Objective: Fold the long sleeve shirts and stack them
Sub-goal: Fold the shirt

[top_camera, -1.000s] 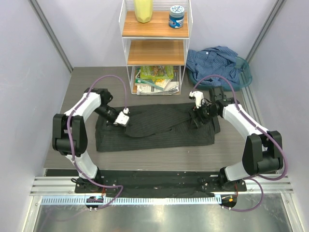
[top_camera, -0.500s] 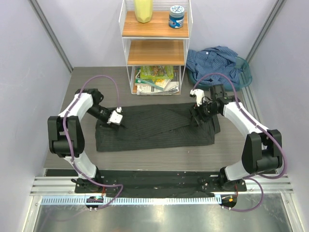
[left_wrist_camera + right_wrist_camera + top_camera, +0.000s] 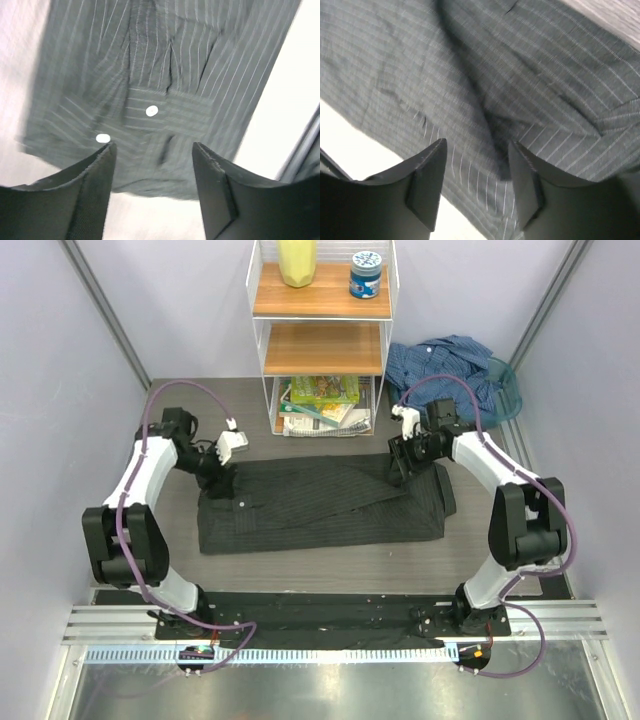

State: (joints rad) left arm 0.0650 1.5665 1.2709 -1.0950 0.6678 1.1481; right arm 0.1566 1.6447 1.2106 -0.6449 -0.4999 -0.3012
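Left gripper [image 3: 222,480] now farther left, over charcoal shirt [image 3: 320,512]; jaws apart

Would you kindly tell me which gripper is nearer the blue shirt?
Right. The right gripper is over the right end of the charcoal shirt, just in front of the blue shirt; the left gripper is over the charcoal shirt's opposite end.

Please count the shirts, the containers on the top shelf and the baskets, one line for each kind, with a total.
Shirts: 2, one dark charcoal pinstriped cloth shirt, one blue patterned cloth shirt
Containers: 2, one yellow bottle, one small blue jar
Baskets: 1, teal basket
Total: 5
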